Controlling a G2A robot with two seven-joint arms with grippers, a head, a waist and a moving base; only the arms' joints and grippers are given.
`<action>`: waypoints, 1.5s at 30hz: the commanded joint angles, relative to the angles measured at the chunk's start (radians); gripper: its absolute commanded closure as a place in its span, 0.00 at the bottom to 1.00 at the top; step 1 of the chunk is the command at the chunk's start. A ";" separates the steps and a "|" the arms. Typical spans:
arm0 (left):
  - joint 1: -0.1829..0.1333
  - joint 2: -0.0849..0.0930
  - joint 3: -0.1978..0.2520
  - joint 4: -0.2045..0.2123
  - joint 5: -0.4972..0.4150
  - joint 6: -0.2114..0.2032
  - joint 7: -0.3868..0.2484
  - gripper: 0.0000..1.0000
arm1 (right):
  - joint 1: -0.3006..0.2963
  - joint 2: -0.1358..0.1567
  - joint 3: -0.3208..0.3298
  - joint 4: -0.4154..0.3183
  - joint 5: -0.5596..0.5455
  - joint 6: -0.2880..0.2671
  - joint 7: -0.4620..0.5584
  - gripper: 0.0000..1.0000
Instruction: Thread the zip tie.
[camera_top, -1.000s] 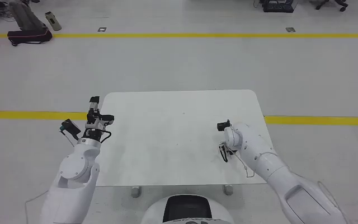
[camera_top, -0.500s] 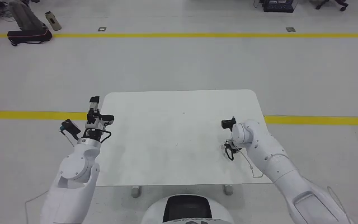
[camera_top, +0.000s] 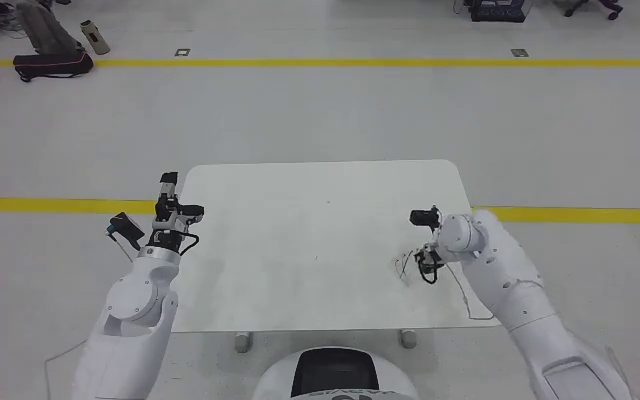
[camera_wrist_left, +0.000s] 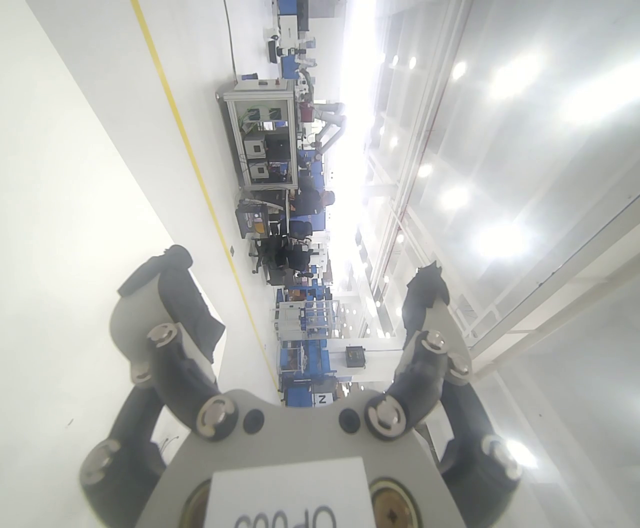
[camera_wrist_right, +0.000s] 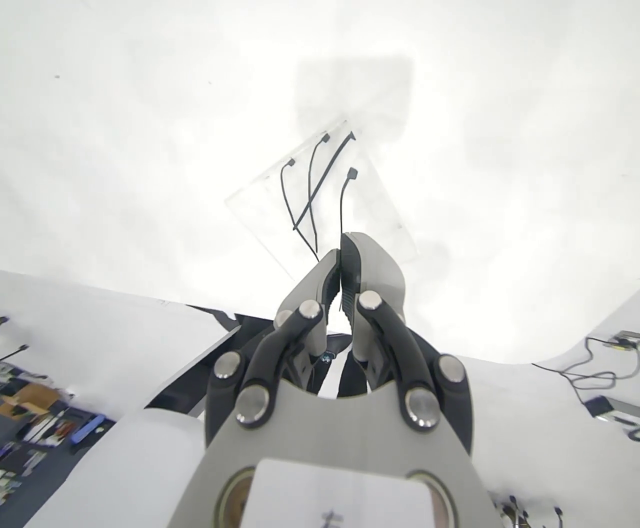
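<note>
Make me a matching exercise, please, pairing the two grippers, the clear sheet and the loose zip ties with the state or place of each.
Things:
1 left gripper
2 right gripper
3 clear sheet
4 loose zip ties

States or places:
A lying crossed on the sheet
B shut on a zip tie
C open and empty
D flat on the white table

Pairs: 1-C; 2-B; 3-D; 4-A.

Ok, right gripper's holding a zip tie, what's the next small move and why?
Probably raise the right gripper slightly: it is shut on a zip tie that lies over the clear sheet beside other ties, and the left gripper is open.
</note>
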 joint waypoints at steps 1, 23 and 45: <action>0.000 0.000 0.000 0.000 0.000 0.000 0.000 0.00 | -0.011 0.006 0.031 0.000 0.032 -0.015 -0.005 1.00; 0.000 0.000 0.000 0.000 0.000 0.000 0.000 0.00 | -0.119 0.031 0.249 0.060 0.526 -0.269 -0.114 1.00; 0.000 0.000 0.000 0.000 0.000 0.000 0.000 0.00 | -0.132 0.033 0.297 0.180 0.816 -0.424 -0.097 1.00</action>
